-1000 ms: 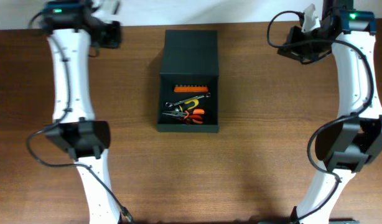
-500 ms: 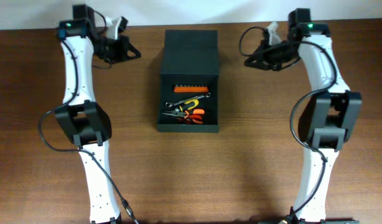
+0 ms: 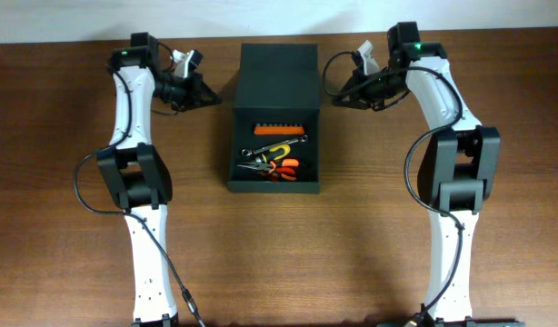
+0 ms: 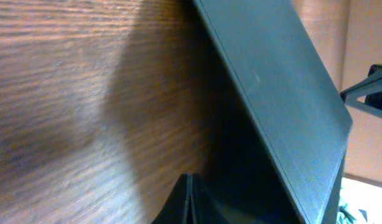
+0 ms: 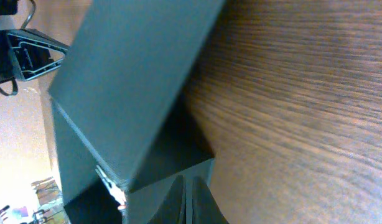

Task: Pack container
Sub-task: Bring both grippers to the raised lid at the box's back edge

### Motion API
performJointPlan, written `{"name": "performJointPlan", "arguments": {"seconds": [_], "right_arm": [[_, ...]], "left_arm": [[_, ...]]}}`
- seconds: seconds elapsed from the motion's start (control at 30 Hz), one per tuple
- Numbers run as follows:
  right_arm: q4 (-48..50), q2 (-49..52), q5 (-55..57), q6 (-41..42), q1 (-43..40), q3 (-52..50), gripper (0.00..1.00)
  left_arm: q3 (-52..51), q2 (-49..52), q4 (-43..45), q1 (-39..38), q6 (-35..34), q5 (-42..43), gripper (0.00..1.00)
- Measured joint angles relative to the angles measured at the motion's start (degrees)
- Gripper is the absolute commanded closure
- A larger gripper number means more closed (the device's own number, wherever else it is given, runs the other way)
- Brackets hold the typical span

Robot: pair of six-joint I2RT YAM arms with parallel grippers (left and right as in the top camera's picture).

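The container is a dark green-black box in the middle of the table, its lid raised at the back. Inside lie orange-handled pliers, a wrench and an orange bit holder. My left gripper is shut and empty, just left of the lid's left edge; the lid shows at the right of the left wrist view. My right gripper is shut and empty, just right of the lid's right edge; the lid and box wall show in the right wrist view.
The wooden table stretches around the box. Both arms reach along the table's sides toward the back.
Both arms have swung inward from the table's outer back corners. The two grippers now sit close beside the raised lid, one on each side.
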Motion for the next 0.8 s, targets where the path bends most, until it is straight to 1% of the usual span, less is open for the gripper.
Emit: {"name": "performJointPlan", "arguments": {"seconds": [0.17, 0.43, 0.8], "right_arm": [[0.52, 1.88, 0.20, 0.02, -0.02, 0.00, 0.96], [1.97, 3.91, 0.20, -0.02, -0.02, 0.00, 0.96], [7.80, 4.44, 0.22, 0.00, 0.33, 0.00, 0.96]], "left_arm": [[0.00, 0.68, 2.25, -1.68, -1.44, -0.35, 0.98], [0.00, 2.32, 3.13, -3.74, -2.62, -0.59, 0.98], [0.00, 3.39, 8.68, -4.02, -4.46, 0.00, 0.98]]}}
